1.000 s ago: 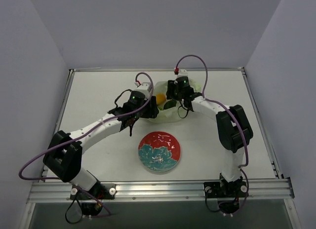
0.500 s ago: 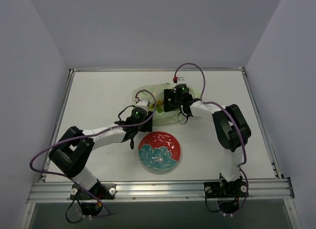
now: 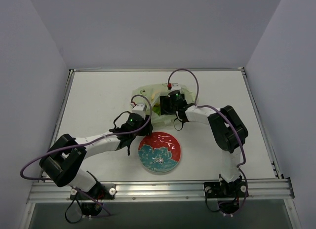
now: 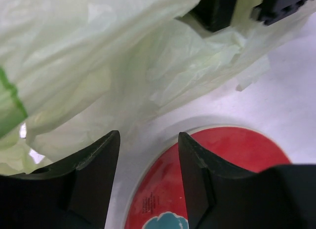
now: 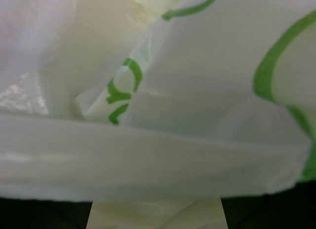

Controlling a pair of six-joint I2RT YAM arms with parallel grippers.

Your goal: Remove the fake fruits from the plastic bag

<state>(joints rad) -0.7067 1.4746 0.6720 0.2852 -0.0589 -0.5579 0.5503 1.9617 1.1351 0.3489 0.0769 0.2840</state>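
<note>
The plastic bag lies crumpled at the table's middle back, pale yellow-green with green print. It fills the right wrist view and the top of the left wrist view. No fake fruit shows clearly; a small green patch sits in the bag's near side. My right gripper is down in the bag, its jaws wide apart, with a fold of plastic lying across them. My left gripper is open and empty, low between the bag's near edge and the plate.
The red-and-teal floral plate lies in front of the bag, its rim under my left gripper's right finger. The right gripper's black body shows at the top of the left wrist view. Side walls border the table.
My left gripper has drawn back from the bag toward the plate's far-left rim. My right gripper has moved down into the bag, and the bag now spreads further left.
</note>
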